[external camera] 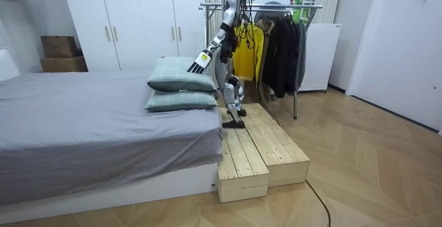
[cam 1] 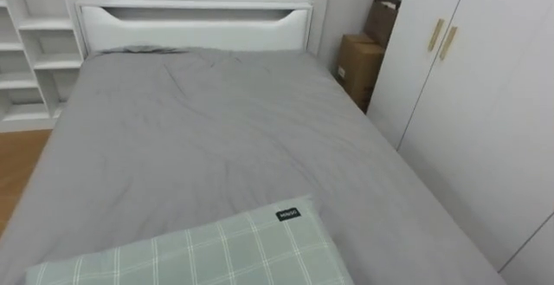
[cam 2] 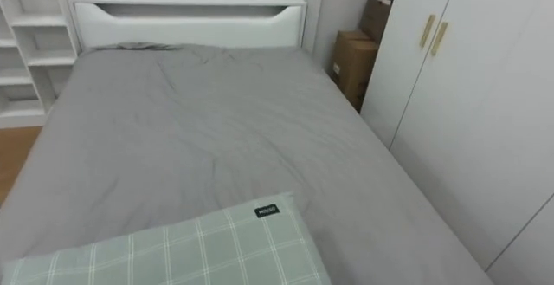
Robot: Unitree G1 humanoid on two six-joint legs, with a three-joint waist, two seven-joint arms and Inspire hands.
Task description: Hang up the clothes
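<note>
We judge the step in hand to be reaching for the top pillow. In the centre of the room view the left robot hand [external camera: 199, 61] hovers just over the top pillow [external camera: 178, 77], fingers straight and spread, holding nothing. The clothes [external camera: 280, 44] hang on the rack [external camera: 276, 7] at upper right, behind the robot. The eye views add the headboard [cam 1: 195, 27] at the top and the wardrobe [cam 1: 472, 112] at right; the room view adds the rack.

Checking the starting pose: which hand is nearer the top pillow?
Left. The left hand is open at the top pillow's corner nearest the robot, over or on it; the right hand's place cannot be told.
</note>
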